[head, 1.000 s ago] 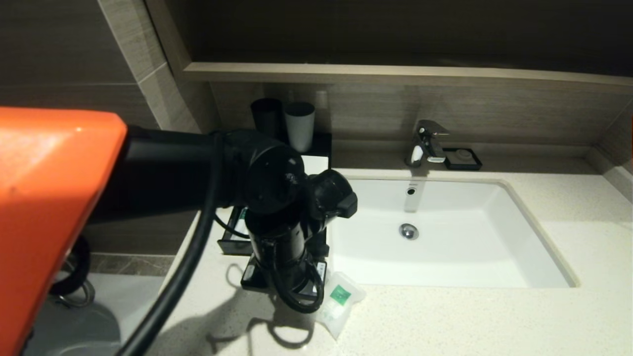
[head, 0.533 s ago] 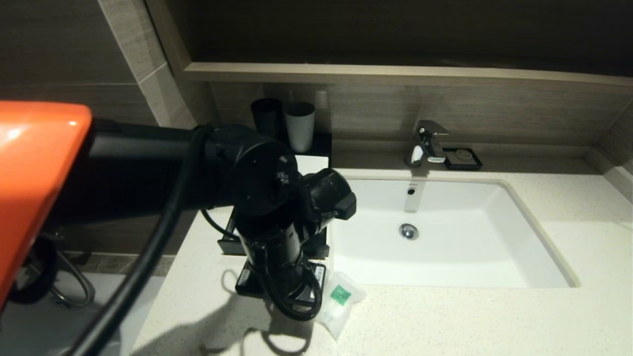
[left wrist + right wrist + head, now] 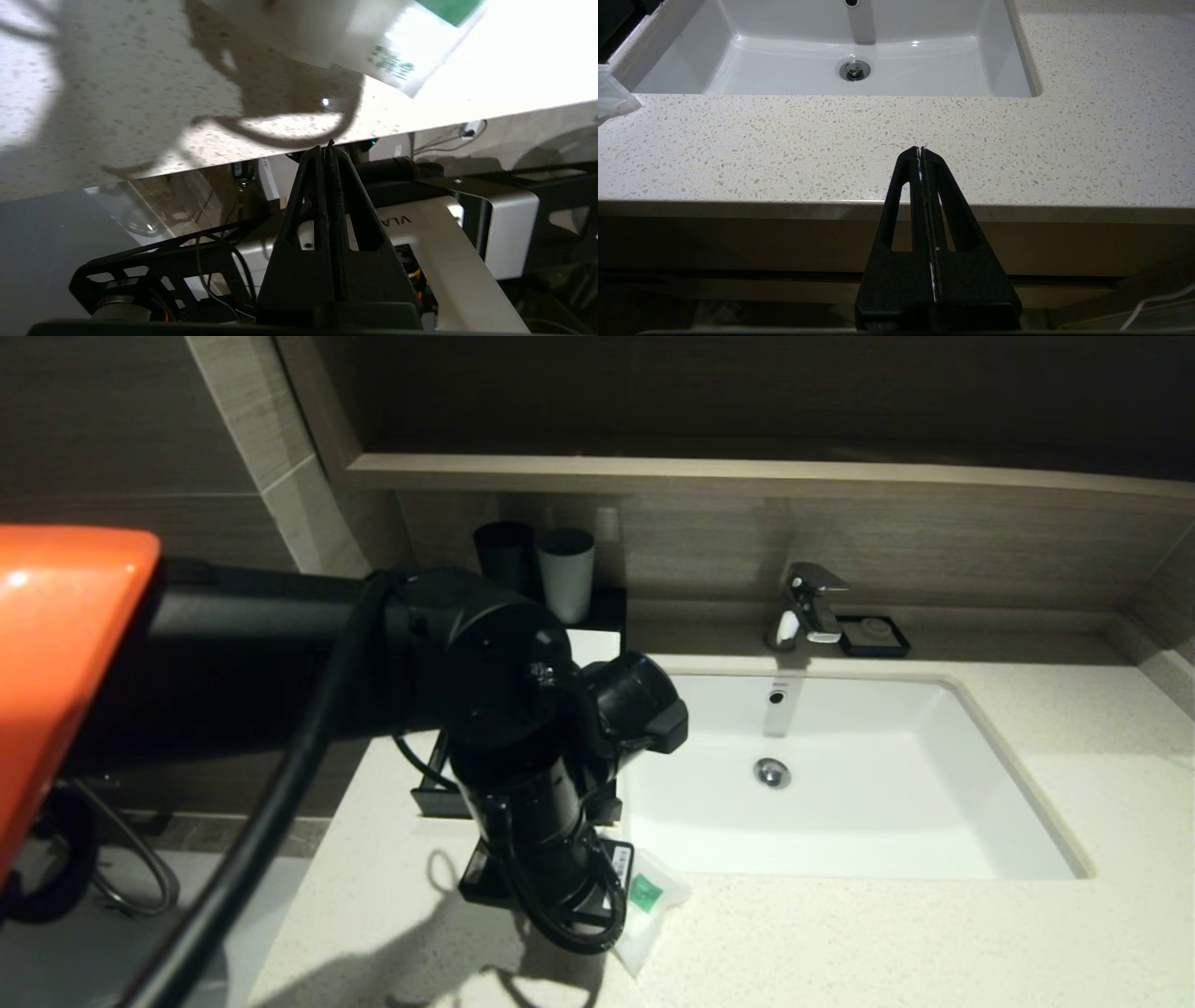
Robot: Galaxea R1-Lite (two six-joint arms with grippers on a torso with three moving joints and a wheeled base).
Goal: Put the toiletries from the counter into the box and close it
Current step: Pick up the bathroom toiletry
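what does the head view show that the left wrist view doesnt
Only the head view shows the white rectangular sink, the chrome faucet, the black cup and grey cup, the small black soap dish and the low black box, mostly hidden behind the left arm. Only the left wrist view shows the left gripper, shut and empty above the counter, with the robot's base below. Both show the cream speckled stone counter and the clear green-labelled sachet lying on it.

The left arm [image 3: 467, 672] is matte black with round joint housings, a glossy orange shell [image 3: 56, 691] near the shoulder and looped black cables [image 3: 560, 905]. Both grippers have slim black triangular fingers [image 3: 327, 224] with cut-out windows.
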